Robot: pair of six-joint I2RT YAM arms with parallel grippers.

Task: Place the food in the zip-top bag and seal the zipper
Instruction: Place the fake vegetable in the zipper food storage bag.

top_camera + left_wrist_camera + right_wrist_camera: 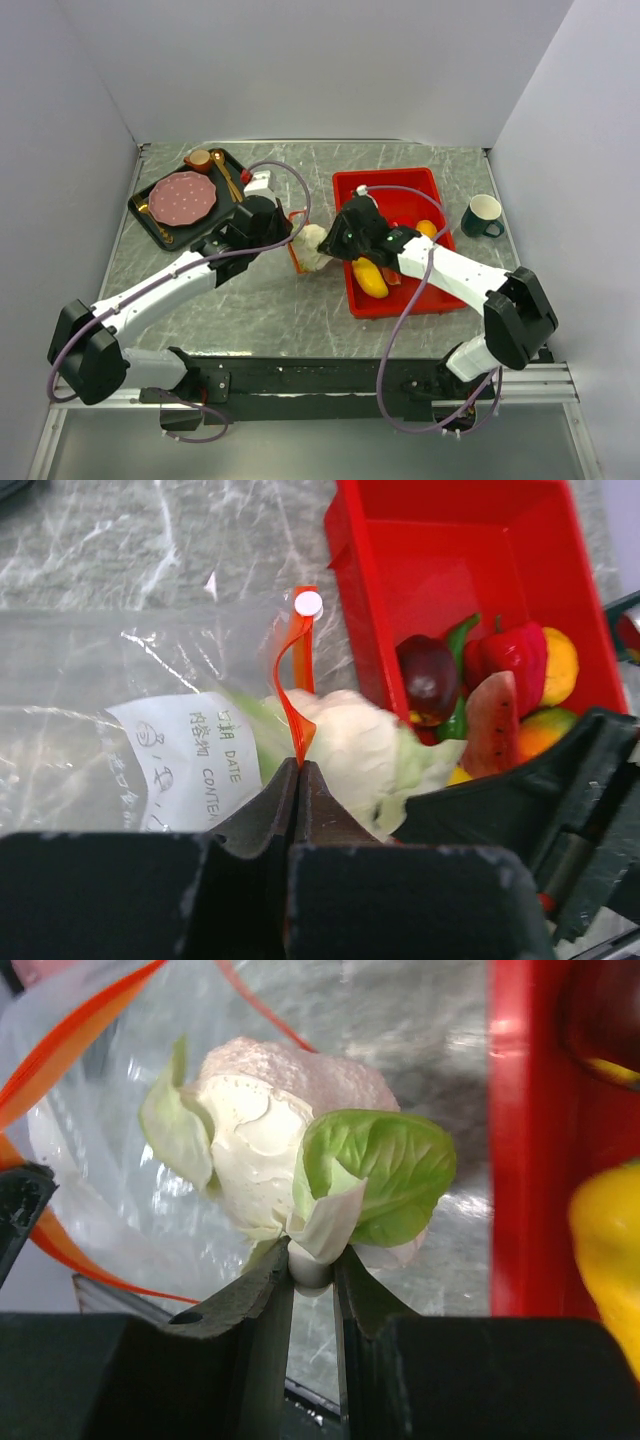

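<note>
**Leafy vegetable [265,1145] at the mouth of the zip-top bag [90,670], both grippers clamped.**

Left gripper [298,768] fingers pressed together on the zipper [300,670], the strip arching up from the tips. Right gripper [312,1260] fingers narrowly parted, pinching the vegetable's white stem, with its head against the clear film inside the orange-red loop; how far past the rim, unclear. Just right of the bag, the red tray [430,560], holding the yellow fruit [610,1250], watermelon slice [497,720], red piece [515,655] and orange [560,665]. Open table [260,310] between bag and arm bases. Farther back, pink plate [183,197] at left, mug [483,215] at right.
</note>
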